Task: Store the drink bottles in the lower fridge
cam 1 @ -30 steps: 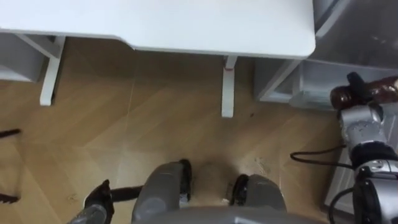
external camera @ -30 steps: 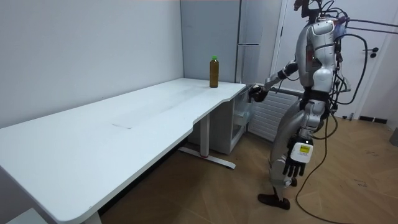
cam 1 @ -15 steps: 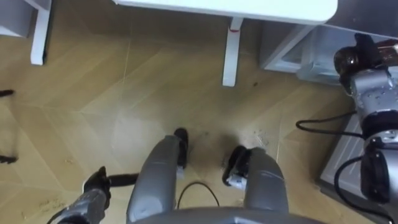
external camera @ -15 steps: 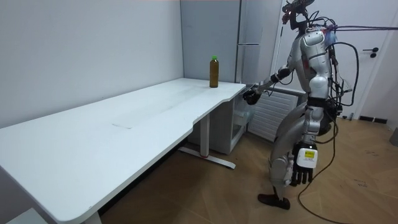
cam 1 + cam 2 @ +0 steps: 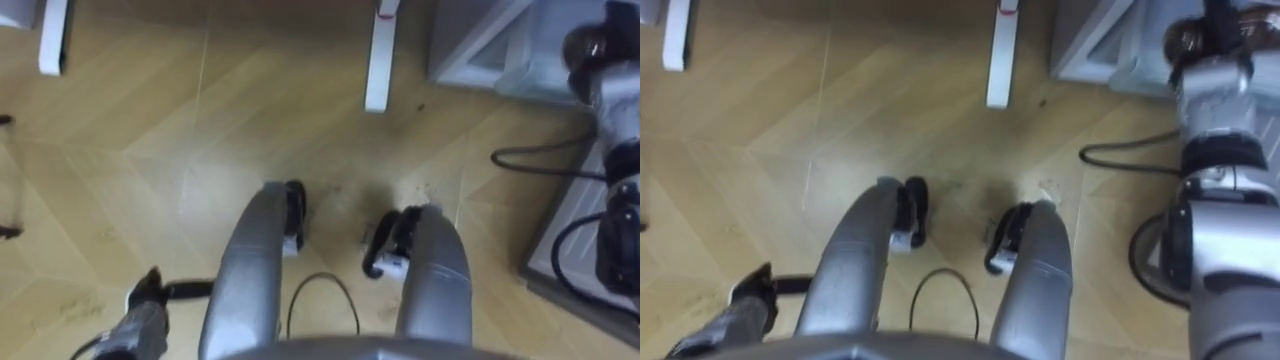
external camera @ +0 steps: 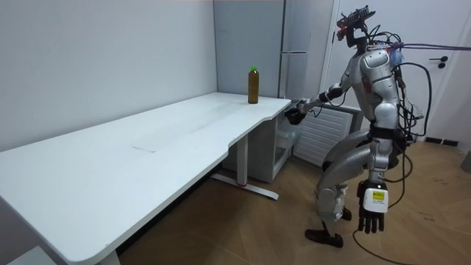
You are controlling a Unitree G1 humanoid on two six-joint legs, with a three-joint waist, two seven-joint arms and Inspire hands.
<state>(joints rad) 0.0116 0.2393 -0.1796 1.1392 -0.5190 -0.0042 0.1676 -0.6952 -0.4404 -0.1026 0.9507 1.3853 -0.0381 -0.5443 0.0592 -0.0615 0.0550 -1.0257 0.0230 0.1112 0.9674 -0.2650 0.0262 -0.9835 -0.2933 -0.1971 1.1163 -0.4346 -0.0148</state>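
Note:
My right hand [image 5: 603,42] is shut on a dark brown bottle [image 5: 577,46] at the upper right, in front of the open lower fridge [image 5: 495,50]. In the room view that right hand [image 6: 295,114] reaches out toward the fridge [image 6: 298,44] past the desk's end. A second brown bottle with a green cap [image 6: 252,84] stands upright on the far corner of the white desk [image 6: 147,154]. My left hand [image 6: 372,212] hangs open beside my leg, holding nothing; it also shows at the lower left as left hand [image 5: 148,297].
A white desk leg [image 5: 378,60] stands on the wooden floor just ahead of my feet, left of the fridge. A white slatted panel stands at my right. Open floor lies to my left.
The head camera has tipped down, so the desk top slid out of the eye view. My knees have bent and the left hand swung toward the room view's right. The right hand stayed by the fridge.

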